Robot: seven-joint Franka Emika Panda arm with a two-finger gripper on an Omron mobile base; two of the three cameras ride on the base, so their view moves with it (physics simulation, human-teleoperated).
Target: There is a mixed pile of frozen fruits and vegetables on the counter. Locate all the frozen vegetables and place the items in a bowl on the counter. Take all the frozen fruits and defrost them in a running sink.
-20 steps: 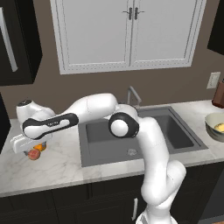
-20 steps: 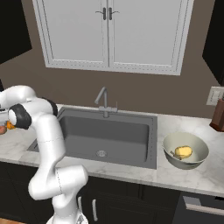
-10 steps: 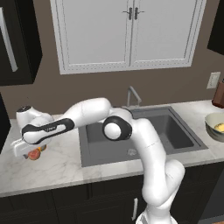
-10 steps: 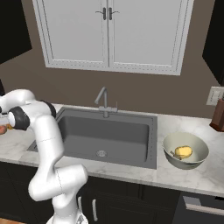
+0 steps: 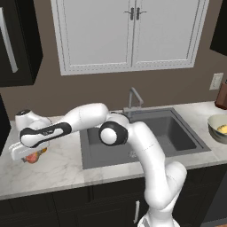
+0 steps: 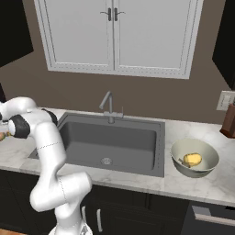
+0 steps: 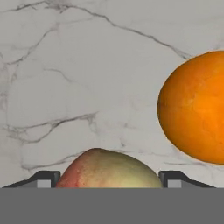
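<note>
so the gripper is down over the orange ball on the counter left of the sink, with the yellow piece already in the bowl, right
Not quite: the gripper is down over the reddish-pink ball, which sits between its fingertips in the hand view, while the orange ball lies apart to one side. The rest holds: this is on the counter left of the sink, and the yellow piece lies in the bowl.

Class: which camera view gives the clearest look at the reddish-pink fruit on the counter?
The hand view: the reddish-pink fruit sits close up between the gripper fingertips, beside the orange. In the left base view it is a small reddish spot under the hand. The right base view doesn't show it clearly.
</note>
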